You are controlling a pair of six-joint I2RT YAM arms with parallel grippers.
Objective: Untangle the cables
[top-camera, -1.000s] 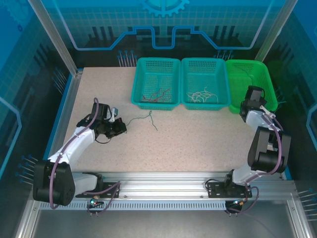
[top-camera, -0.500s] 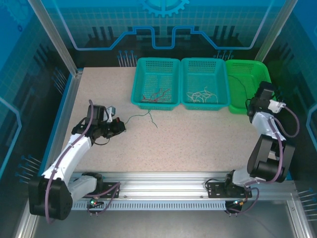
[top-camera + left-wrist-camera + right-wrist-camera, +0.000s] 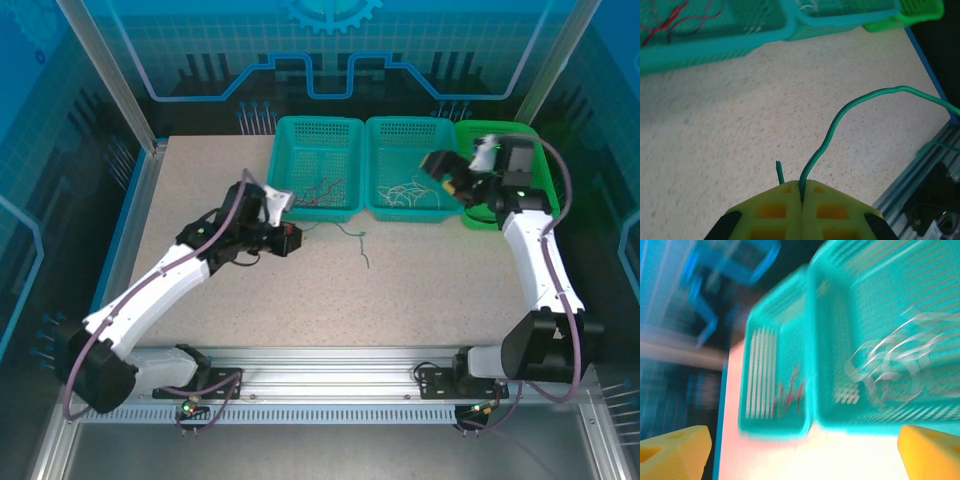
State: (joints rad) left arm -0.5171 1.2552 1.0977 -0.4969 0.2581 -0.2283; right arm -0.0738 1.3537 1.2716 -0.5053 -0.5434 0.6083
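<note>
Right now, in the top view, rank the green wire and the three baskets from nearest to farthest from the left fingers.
1. Green wire, pinched in the left fingers.
2. Left basket, just behind them.
3. Middle basket, farther right.
4. Green basket, far right.

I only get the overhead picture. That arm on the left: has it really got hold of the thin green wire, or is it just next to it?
Observer: It has it. In its wrist camera the left gripper is shut on the green cable, which arcs up and away out of it.
Operator: And the claw on the other arm?
Observer: Its own wrist camera shows the right gripper open wide with nothing in it, though that picture is blurred.
</note>
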